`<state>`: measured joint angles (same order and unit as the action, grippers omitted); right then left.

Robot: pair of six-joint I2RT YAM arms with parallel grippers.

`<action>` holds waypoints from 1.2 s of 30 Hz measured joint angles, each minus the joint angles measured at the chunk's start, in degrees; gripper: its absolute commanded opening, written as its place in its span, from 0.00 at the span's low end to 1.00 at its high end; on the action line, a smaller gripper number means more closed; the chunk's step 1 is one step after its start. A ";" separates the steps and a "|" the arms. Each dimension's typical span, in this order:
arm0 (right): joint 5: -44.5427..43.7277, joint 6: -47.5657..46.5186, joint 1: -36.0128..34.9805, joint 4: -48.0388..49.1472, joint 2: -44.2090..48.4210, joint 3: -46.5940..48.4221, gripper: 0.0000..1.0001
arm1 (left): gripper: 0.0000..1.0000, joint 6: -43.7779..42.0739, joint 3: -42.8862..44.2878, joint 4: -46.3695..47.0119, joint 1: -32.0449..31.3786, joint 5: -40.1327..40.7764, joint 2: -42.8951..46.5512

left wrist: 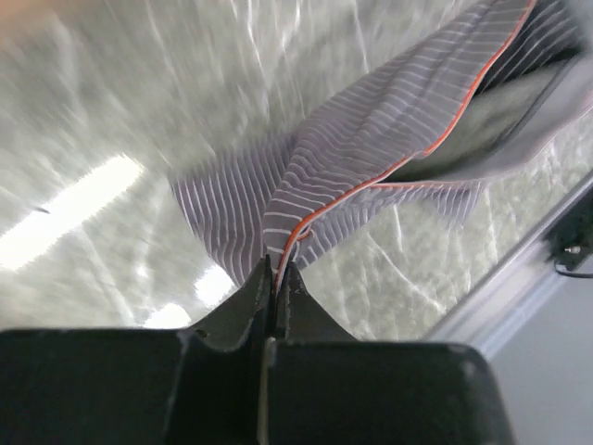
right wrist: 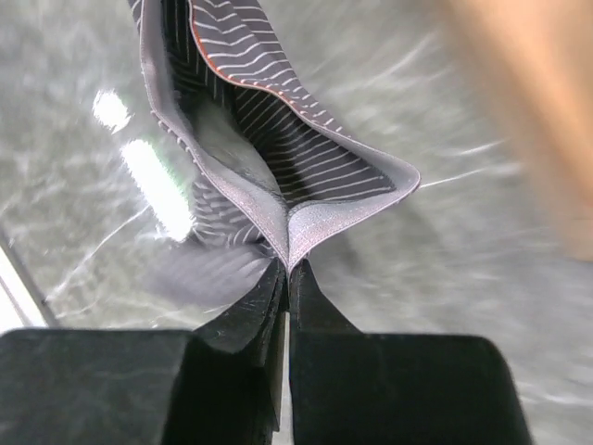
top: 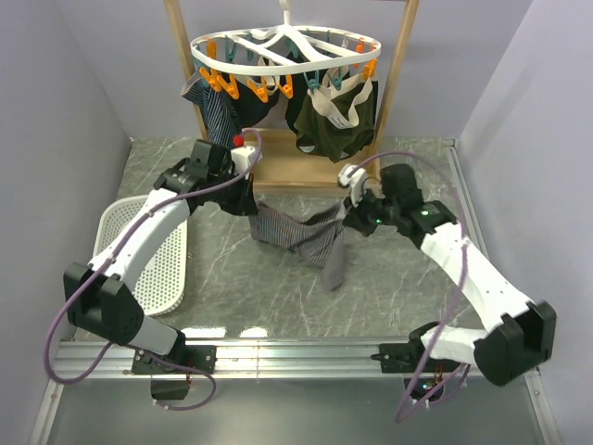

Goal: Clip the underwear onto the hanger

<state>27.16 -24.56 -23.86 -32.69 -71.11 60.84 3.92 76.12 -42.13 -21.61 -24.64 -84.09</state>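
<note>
The light grey striped underwear (top: 301,232) hangs stretched between my two grippers above the marble table. My left gripper (top: 252,206) is shut on its edge with orange piping (left wrist: 278,264). My right gripper (top: 348,215) is shut on the grey waistband (right wrist: 289,264). A loose part of the cloth droops above the table (top: 335,271). The white oval hanger (top: 287,51) with orange and teal clips hangs from the wooden frame behind, above and beyond both grippers.
A dark olive pair (top: 335,120) and a dark navy striped garment (top: 215,107) hang clipped on the hanger. The wooden frame (top: 398,69) has a base board (top: 296,171) just behind the grippers. A white perforated basket (top: 153,255) lies at the left.
</note>
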 measured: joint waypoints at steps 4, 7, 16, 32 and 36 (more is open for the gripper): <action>-1.40 -0.92 2.21 -2.60 4.35 5.49 0.00 | 0.00 -3.98 6.36 -1.36 0.00 1.40 2.43; -2.51 -1.55 2.95 -4.74 5.79 8.07 0.00 | 0.00 -6.64 9.53 -2.10 0.00 2.03 4.66; -3.26 -4.52 4.37 -15.67 11.52 9.33 0.00 | 0.00 -17.88 9.29 -10.75 -0.26 -7.10 9.90; 5.46 4.98 -12.39 -16.02 1.03 -0.33 0.00 | 0.01 -23.93 -11.65 -11.69 -0.42 -10.95 9.07; 6.14 8.37 -15.19 -11.32 -5.42 -0.35 0.05 | 0.01 -22.84 -14.05 -7.58 -0.22 -8.44 6.91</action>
<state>33.30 -16.19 -39.05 -44.01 -76.53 60.49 -18.92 62.06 -49.71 -21.82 -33.08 -77.19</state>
